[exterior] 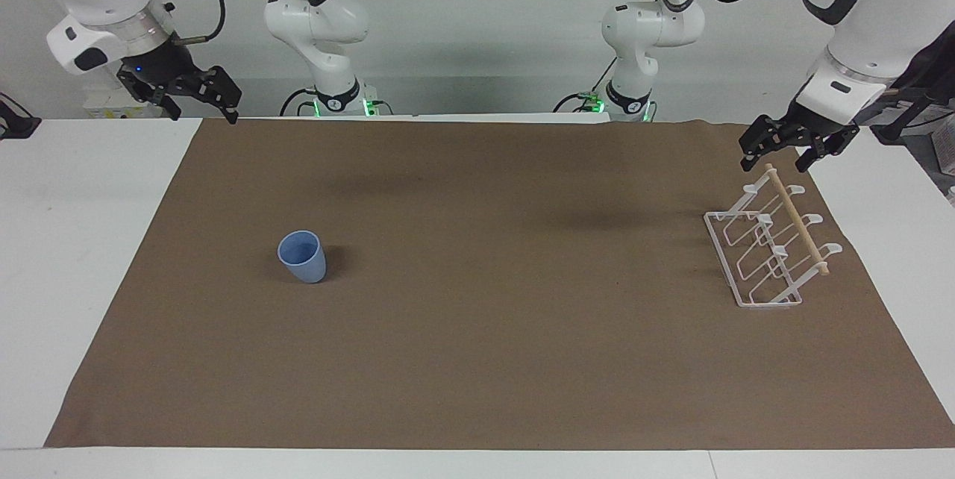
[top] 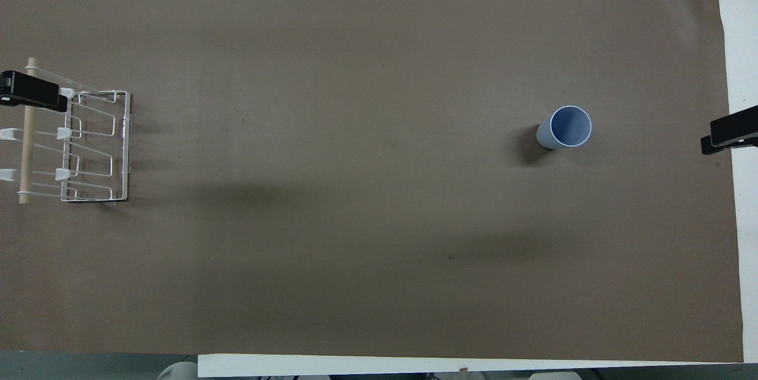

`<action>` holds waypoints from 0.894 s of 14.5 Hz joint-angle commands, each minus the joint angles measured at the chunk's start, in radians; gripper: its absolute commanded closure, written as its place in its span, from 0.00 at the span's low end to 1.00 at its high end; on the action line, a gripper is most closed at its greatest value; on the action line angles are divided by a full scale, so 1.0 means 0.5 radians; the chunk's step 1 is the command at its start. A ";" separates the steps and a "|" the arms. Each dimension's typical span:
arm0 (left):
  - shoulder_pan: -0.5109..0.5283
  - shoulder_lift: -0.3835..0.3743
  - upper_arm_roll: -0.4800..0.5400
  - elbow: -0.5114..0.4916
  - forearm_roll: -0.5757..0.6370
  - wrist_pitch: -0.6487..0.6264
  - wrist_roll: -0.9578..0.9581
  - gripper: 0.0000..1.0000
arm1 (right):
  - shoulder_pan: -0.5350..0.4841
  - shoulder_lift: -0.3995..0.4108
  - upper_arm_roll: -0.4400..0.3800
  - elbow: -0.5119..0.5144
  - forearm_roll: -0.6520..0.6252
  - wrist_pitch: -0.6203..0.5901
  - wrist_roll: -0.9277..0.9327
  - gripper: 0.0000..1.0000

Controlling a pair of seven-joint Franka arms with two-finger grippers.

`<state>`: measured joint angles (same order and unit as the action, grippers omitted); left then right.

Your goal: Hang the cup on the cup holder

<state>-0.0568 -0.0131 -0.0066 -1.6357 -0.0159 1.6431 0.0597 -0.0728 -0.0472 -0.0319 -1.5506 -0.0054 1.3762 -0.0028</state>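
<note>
The light-blue cup [exterior: 302,257] stands upright, mouth up, on the brown mat toward the right arm's end; it also shows in the overhead view [top: 569,126]. The white wire cup holder [exterior: 768,259] with its wooden dowel [exterior: 797,219] stands toward the left arm's end; it also shows in the overhead view [top: 89,149]. No cup hangs on it. My left gripper [exterior: 780,160] is open and empty, up in the air over the holder's end that is farther from the robots. My right gripper [exterior: 203,107] is open and empty, raised over the mat's edge, well apart from the cup.
The brown mat [exterior: 477,359] covers most of the white table [exterior: 74,240]. Bare white table borders it at both ends. The arms' bases [exterior: 339,102] stand at the table's robot edge.
</note>
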 commanded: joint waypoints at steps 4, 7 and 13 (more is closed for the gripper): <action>0.031 -0.035 -0.021 -0.005 0.020 -0.034 -0.018 0.00 | -0.014 -0.034 0.012 -0.065 -0.023 0.024 -0.010 0.00; 0.031 -0.035 -0.021 -0.005 0.023 -0.028 -0.015 0.00 | 0.011 -0.077 0.012 -0.224 -0.023 0.251 -0.090 0.00; 0.031 -0.047 -0.024 -0.014 0.023 -0.031 -0.012 0.00 | 0.026 0.090 0.018 -0.602 0.011 0.864 -0.093 0.00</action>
<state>-0.0566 -0.0164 -0.0060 -1.6356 -0.0159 1.6425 0.0592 -0.0661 -0.0356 -0.0264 -1.7988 -0.0047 1.7240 -0.0288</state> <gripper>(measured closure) 0.000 0.000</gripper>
